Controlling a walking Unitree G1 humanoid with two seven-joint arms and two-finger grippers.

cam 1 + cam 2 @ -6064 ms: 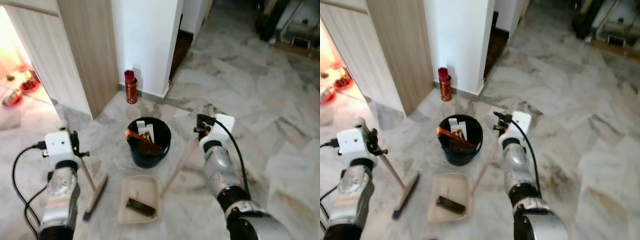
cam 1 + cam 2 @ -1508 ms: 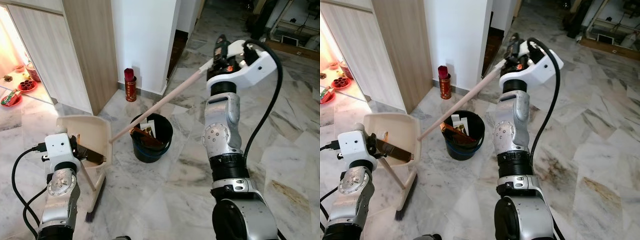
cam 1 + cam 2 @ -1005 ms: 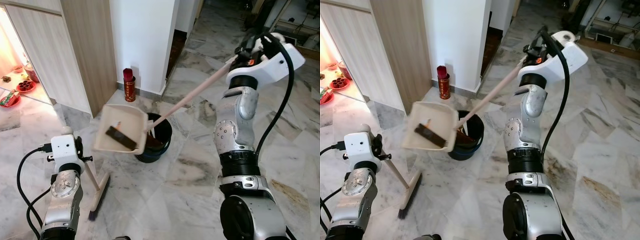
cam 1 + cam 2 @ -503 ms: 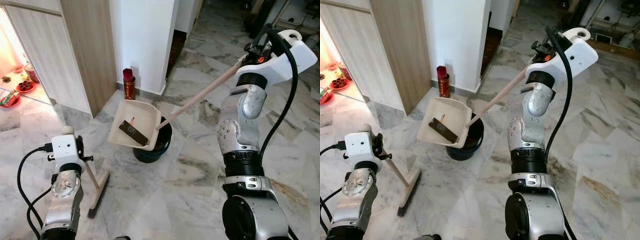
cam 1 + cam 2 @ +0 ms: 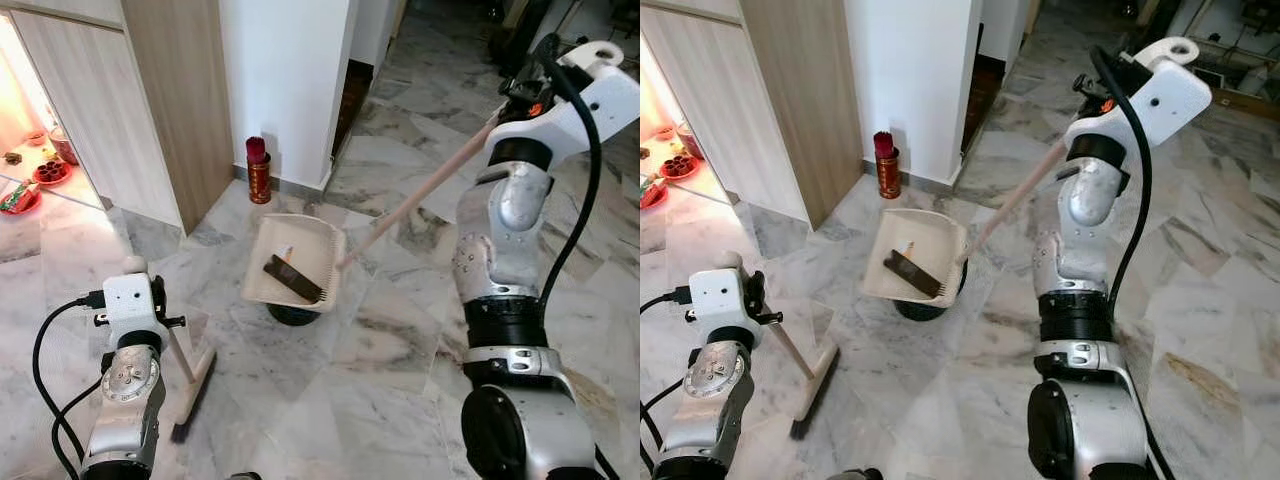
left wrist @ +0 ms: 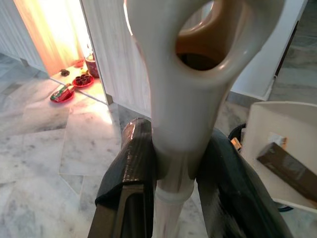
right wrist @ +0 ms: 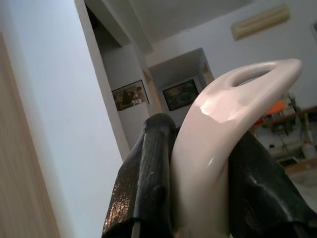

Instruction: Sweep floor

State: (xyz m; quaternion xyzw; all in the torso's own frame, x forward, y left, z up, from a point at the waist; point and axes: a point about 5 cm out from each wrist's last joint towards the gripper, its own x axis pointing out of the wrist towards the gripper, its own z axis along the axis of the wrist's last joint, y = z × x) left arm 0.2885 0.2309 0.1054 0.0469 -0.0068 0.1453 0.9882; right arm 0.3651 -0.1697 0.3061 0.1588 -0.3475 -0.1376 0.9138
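Over black bin (image 5: 292, 314), my right gripper (image 7: 198, 163) clamps dustpan handle (image 5: 420, 192); dustpan (image 5: 295, 262) holds dark debris (image 5: 293, 279). Left gripper (image 6: 173, 163) clamps broom (image 5: 190, 385). Tip pan steeper, lip inside rim, slowly.

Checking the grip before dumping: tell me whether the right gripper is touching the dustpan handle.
Touching. The right wrist view shows the right gripper with both fingers pressed against the dustpan handle.

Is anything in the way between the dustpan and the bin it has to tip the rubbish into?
No, nothing visible is. The right claw holds the dustpan by its long handle right above the black bin, with only air between. The dark rubbish piece still lies in the pan.
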